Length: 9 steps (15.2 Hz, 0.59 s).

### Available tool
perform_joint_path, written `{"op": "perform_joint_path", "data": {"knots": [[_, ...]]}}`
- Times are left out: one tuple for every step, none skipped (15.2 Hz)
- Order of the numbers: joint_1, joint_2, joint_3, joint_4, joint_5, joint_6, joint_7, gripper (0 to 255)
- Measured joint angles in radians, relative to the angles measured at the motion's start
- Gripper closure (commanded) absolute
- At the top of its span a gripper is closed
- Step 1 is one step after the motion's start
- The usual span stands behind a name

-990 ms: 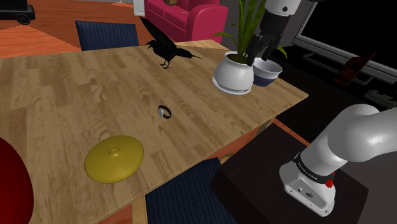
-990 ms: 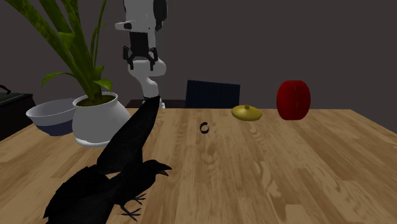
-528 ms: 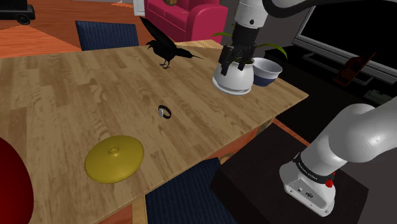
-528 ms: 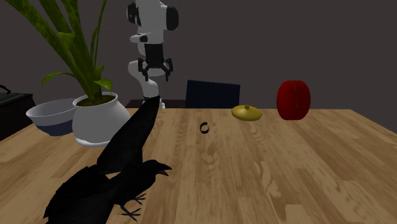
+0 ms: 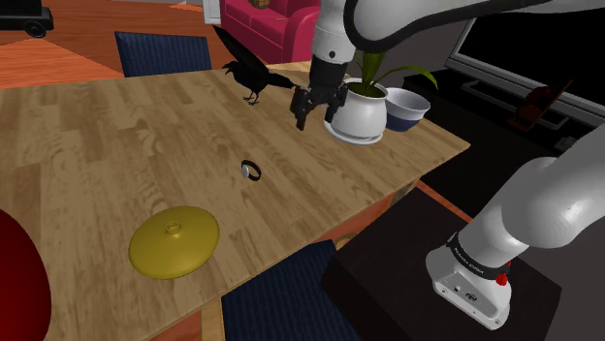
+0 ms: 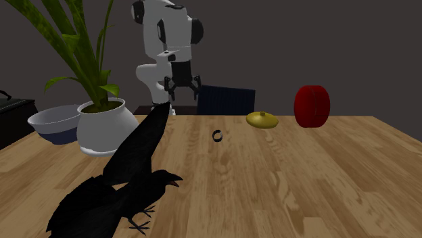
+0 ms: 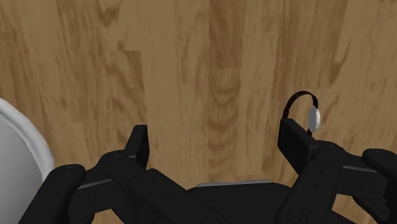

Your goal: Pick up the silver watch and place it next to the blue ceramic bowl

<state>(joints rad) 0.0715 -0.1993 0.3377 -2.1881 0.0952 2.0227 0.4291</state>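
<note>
The watch (image 5: 252,170) is a small dark band with a silver face, lying on the wooden table (image 5: 116,145) near its middle. It also shows as a small ring (image 6: 217,136) in the second exterior view. In the wrist view the watch (image 7: 307,114) lies just beyond one fingertip, outside the gap. My gripper (image 5: 315,113) hangs open above the table, between the watch and the white plant pot, holding nothing. The gripper (image 6: 181,87) is well above the tabletop. The blue bowl (image 5: 407,107) with a white inside sits behind the pot at the table's corner.
A white pot (image 5: 359,111) with a green plant stands beside the bowl. A black crow figure (image 5: 254,73) stands at the far edge. A yellow lid (image 5: 175,240) and a red object (image 5: 19,281) lie near the shoulder view's left. Blue chairs (image 5: 281,300) flank the table.
The arm has swung from above the bowl and plant toward the shoulder view's left and down, now hanging over open table closer to the watch. The watch has not moved.
</note>
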Motion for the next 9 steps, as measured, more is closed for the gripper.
{"op": "perform_joint_path", "data": {"knots": [[0.004, 0.035, 0.011, 0.024, -0.004, 0.012, 0.018, 0], [0.01, 0.075, 0.025, 0.047, -0.011, 0.029, 0.042, 0], [0.016, 0.106, 0.035, 0.066, -0.016, 0.04, 0.06, 0], [0.019, 0.137, 0.042, 0.081, -0.021, 0.056, 0.075, 0], [0.027, 0.177, 0.053, 0.109, -0.032, 0.068, 0.097, 0], [0.032, 0.209, 0.059, 0.126, -0.04, 0.083, 0.113, 0], [0.036, 0.243, 0.062, 0.152, -0.048, 0.089, 0.123, 0], [0.045, 0.278, 0.069, 0.187, -0.059, 0.089, 0.144, 0], [0.055, 0.322, 0.074, 0.22, -0.074, 0.101, 0.165, 0]]}}
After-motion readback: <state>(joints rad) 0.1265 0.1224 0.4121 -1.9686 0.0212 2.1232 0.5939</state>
